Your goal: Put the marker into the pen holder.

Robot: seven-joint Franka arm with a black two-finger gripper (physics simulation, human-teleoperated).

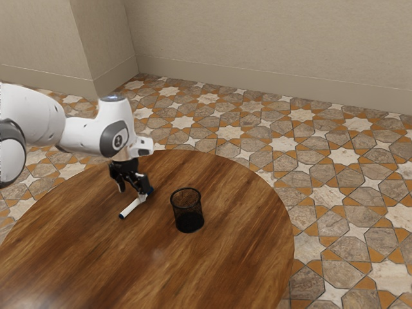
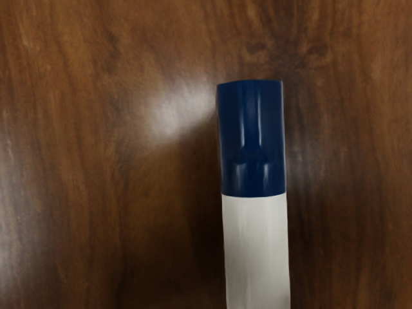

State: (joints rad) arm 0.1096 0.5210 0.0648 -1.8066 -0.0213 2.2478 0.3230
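My gripper (image 1: 132, 191) is low over the round table, its two fingers apart, so it is open. The white marker (image 1: 133, 207) lies at the fingers, its one end stretching out toward the exterior view's lower left; whether the nearer finger touches it, I cannot tell. In the wrist view the marker's blue end (image 2: 252, 138) and white body (image 2: 257, 251) show over the wood, reaching under the hand. The black mesh pen holder (image 1: 188, 221) stands upright, a short way from the gripper toward the exterior view's right.
The wooden table (image 1: 244, 238) has a curved edge beyond the pen holder, with patterned floor tiles past it. My arm comes in over the table from the exterior view's left. A beige wall rises behind.
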